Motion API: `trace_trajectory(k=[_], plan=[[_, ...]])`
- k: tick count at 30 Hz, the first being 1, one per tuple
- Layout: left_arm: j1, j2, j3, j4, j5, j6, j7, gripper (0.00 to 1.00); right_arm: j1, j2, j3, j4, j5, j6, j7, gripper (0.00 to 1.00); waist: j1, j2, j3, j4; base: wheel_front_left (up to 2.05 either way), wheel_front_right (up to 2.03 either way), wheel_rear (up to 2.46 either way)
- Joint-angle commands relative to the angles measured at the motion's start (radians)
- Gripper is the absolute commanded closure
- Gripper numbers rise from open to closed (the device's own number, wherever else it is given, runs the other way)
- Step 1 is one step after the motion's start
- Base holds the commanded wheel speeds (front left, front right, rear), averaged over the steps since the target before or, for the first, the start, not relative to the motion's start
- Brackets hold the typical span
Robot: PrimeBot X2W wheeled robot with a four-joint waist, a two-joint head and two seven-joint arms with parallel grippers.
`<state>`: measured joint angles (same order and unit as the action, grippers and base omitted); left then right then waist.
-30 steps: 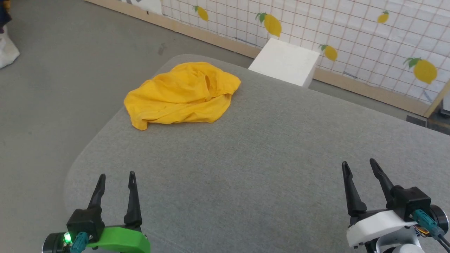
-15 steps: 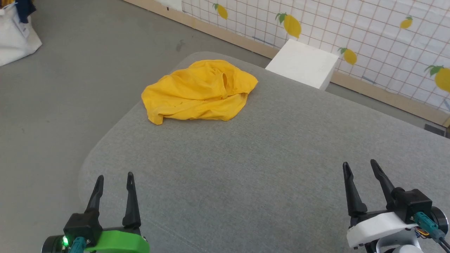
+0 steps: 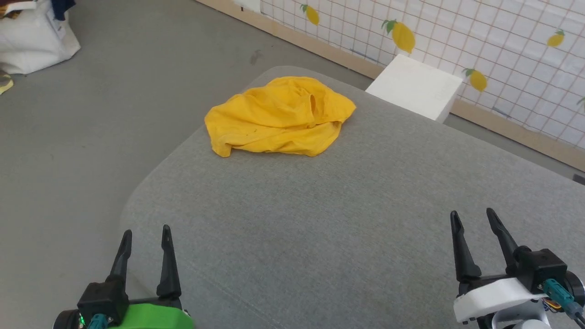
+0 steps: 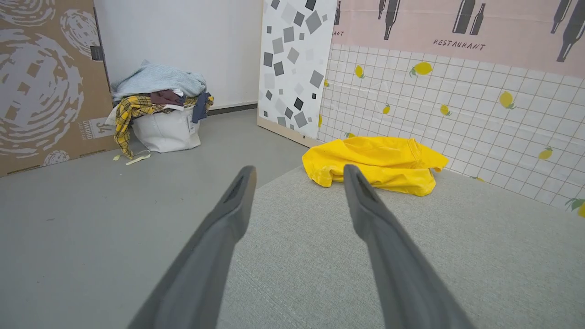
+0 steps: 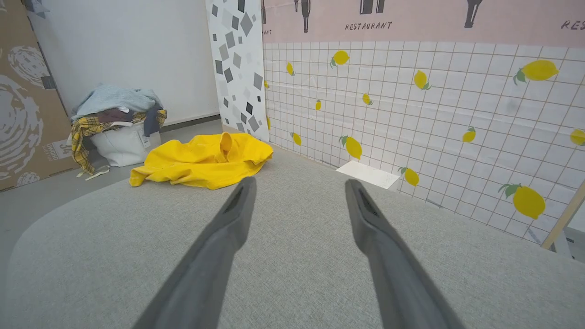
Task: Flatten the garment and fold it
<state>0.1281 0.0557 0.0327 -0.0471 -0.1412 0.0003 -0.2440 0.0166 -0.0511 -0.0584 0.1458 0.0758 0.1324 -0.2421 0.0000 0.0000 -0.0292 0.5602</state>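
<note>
Nearest, the left end effector point(image 3: 146, 230) and the right end effector point(image 3: 471, 211) hover over the near side of the grey surface point(image 3: 297, 219), one toward each corner. Both have their fingers spread wide with nothing between them. Farther on, well apart from both, the garment point(image 3: 279, 116) lies in a rumpled yellow heap near the far left corner of the surface, doubled over on itself, with a hemmed opening showing near the top. No print is visible from these angles. The task looks to be at its very start: nothing is flattened and no fold is made, so reaching the heap, spreading it and folding it are all left to do. The left arm seems better placed for the first reach, since the heap sits toward its side. Just beyond the far edge stands a white block point(image 3: 413, 87); I cannot tell whether it is a box with anything inside. On the floor point(image 3: 114, 91) at the far left, a white bag point(image 4: 167, 132) is heaped over its brim with clothes point(image 4: 155, 84): a pale blue-grey piece on top, a yellow checked one hanging down the side, and darker bits between. Behind runs a tiled wall point(image 3: 502, 45) dotted with lemons.
</note>
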Motion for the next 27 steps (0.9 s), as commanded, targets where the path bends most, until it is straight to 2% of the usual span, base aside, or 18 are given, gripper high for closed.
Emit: trace_trajectory(k=[1,18,21,24,27], plan=[[0.017,-0.005,0.003,-0.006,-0.003,-0.002,-0.011,0.00,-0.019,0.001,-0.002,0.005,0.008,-0.002,-0.013,0.00,0.0000,0.0000,0.001,0.012,0.00,0.00,0.00],[0.016,-0.005,0.009,0.001,0.000,-0.008,-0.018,0.00,-0.014,0.001,-0.008,0.008,0.018,-0.002,-0.020,0.00,0.0000,0.0000,-0.004,0.028,0.00,0.00,0.00],[-0.001,-0.005,0.000,0.021,-0.005,-0.030,-0.018,0.00,-0.014,0.001,-0.013,0.004,0.017,-0.002,-0.020,0.00,0.0000,0.0000,0.004,0.032,0.00,0.00,0.00],[-0.065,-0.001,-0.016,0.054,-0.056,-0.067,-0.016,0.00,-0.021,0.001,-0.018,-0.009,0.004,-0.002,-0.020,0.00,0.0000,0.0000,0.032,0.034,0.00,0.00,0.00],[-0.169,0.032,-0.041,0.050,-0.084,-0.096,0.050,0.00,-0.034,0.001,-0.025,-0.033,-0.020,-0.002,-0.020,0.00,0.0000,0.0000,0.072,0.032,0.00,0.00,0.00]])
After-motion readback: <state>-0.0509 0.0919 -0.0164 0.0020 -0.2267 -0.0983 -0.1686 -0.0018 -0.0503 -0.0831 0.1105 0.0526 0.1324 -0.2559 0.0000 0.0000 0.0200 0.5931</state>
